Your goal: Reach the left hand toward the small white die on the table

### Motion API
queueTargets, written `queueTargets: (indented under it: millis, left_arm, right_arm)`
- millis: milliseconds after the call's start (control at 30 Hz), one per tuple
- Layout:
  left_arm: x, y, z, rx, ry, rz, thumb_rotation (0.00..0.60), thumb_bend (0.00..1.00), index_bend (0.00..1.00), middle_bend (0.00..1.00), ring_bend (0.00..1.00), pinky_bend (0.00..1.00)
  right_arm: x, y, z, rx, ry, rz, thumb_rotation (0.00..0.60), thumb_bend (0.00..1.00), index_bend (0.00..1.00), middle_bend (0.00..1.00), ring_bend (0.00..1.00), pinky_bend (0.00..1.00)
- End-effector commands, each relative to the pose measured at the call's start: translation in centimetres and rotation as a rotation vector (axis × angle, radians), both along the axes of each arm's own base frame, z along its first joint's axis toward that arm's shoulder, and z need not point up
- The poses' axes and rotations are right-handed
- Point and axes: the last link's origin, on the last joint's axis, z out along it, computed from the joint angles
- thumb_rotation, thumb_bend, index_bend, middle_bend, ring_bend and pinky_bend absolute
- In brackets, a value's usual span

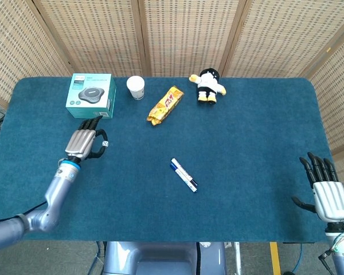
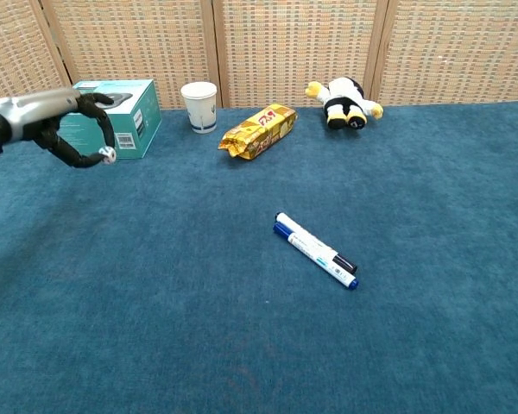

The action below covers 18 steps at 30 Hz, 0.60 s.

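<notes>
Above the table's (image 2: 242, 345) left side, the die (image 2: 108, 154) is pinched at the fingertips of the left robot hand (image 2: 73, 129), clear of the cloth. Slip risk: pinch looks shallow, so a jolt could drop it. Right robot hand (image 1: 327, 195) is held spread, empty.

Left hand (image 1: 83, 143): silver-grey metal back plate, black fingers (image 2: 93, 129). Bright blue ring at wrist, behind hand; glossy grey forearm beyond it, black cable trailing near elbow. Right hand (image 1: 325, 192): same build, silver ribbed back plate, black fingers (image 1: 318, 167), grey wrist below.
</notes>
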Motion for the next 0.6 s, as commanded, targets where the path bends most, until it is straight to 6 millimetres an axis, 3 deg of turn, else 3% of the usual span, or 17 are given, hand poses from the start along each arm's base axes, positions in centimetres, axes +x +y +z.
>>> queueTargets:
  millis: [33, 200, 333, 367, 600]
  left_arm:
    - [2.3, -1.9, 5.7, 0.101, -0.07, -0.096, 0.6, 0.43, 0.5, 0.0, 0.0, 0.0]
    - [3.5, -3.2, 7.7, 0.122, -0.082, -0.137, 0.6, 0.42, 0.46, 0.0, 0.0, 0.0]
    - [4.2, -3.6, 8.1, 0.131, -0.092, -0.14, 0.6, 0.38, 0.03, 0.0, 0.0, 0.0]
    - [4.3, -3.6, 8.1, 0.129, -0.097, -0.138, 0.6, 0.38, 0.0, 0.0, 0.0, 0.0]
    - [4.3, -3.8, 8.2, 0.131, -0.095, -0.13, 0.6, 0.37, 0.0, 0.0, 0.0, 0.0]
  right_arm:
    - [0.0, 0.1, 0.0, 0.0, 0.0, 0.001, 0.6, 0.0, 0.0, 0.0, 0.0, 0.0]
    - [0.1, 0.1, 0.0, 0.003, -0.001, 0.002, 0.6, 0.0, 0.0, 0.0, 0.0, 0.0]
    - [0.1, 0.1, 0.1, -0.002, -0.001, 0.0, 0.6, 0.0, 0.0, 0.0, 0.0, 0.0]
    - [0.1, 0.1, 0.2, -0.003, -0.002, 0.0, 0.6, 0.0, 0.0, 0.0, 0.0, 0.0]
    - [0.0, 0.1, 0.1, 0.001, 0.0, -0.003, 0.6, 0.0, 0.0, 0.0, 0.0, 0.0]
